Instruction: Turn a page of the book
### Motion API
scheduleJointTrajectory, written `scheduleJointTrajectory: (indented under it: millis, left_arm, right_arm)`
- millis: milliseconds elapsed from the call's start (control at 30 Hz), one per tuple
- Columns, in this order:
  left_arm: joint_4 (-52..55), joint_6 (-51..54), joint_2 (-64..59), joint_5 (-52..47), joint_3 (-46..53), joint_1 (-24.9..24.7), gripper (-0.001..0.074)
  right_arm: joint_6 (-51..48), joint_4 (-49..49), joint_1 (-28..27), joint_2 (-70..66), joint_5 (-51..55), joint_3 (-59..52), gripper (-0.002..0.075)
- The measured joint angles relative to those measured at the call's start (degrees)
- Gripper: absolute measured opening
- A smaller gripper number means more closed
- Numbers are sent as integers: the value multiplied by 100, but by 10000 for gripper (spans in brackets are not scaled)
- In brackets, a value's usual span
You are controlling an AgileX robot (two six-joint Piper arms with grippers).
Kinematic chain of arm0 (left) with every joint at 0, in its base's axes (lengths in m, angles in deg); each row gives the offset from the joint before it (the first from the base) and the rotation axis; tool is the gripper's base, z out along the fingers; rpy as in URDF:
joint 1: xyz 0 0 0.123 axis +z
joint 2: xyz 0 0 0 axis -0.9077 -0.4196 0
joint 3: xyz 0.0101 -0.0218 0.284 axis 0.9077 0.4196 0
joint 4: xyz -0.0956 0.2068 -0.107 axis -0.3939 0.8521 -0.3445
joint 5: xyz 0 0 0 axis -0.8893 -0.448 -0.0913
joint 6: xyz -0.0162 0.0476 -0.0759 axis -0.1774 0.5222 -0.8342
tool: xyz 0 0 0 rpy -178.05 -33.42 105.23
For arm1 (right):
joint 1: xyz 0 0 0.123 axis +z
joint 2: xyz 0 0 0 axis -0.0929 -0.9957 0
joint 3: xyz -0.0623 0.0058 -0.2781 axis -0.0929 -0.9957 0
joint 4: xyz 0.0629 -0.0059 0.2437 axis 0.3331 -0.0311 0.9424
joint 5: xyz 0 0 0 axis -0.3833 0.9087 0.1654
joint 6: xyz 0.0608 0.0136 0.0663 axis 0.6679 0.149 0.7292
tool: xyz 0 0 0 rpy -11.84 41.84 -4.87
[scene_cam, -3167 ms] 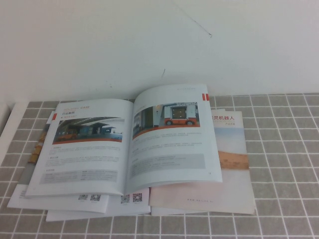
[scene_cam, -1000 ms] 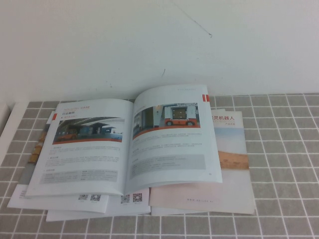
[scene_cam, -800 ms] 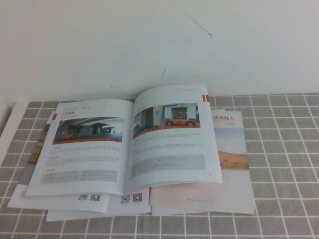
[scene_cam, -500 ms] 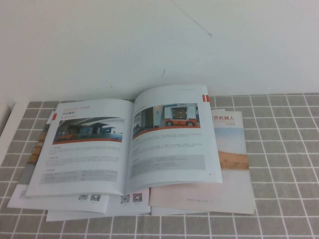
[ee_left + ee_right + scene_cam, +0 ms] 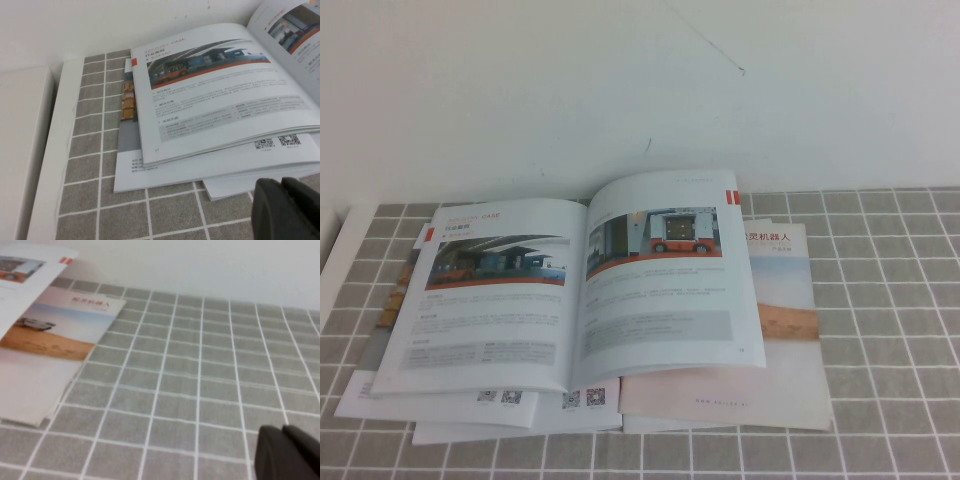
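My left end effector [image 5: 285, 210] hangs low over the tiled surface [image 5: 890, 300], its dark tips together, holding nothing, near the booklet stack's left front corner. My right end effector [image 5: 287, 455] looks likewise closed and empty, well apart at the stack's 3 o'clock. The book [image 5: 580, 285] lies open atop the stack. I judge the page [image 5: 665, 280], slightly arched, best lifted at its outer edge. The beige booklet [image 5: 785, 330] beneath crowds that edge.

My left hand [image 5: 285, 207] hovers low over the counter's near left part, my right hand [image 5: 287, 452] over its near right part.
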Motion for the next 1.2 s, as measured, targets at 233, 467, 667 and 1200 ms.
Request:
scheduleJointTrajectory:
  millis: [233,467,667,1200]
  left_arm:
    - [0,-25,0,-3,0,0,-4]
    - [0,-25,0,-3,0,0,-4]
    - [0,-25,0,-3,0,9,-4]
    - [0,-25,0,-3,0,9,-4]
  right_arm:
    - [269,159,-661,0,348,3,-2]
    - [360,194,-671,0,390,15,-3]
    - [360,194,-671,0,390,15,-3]
    - [360,194,-671,0,390,15,-3]
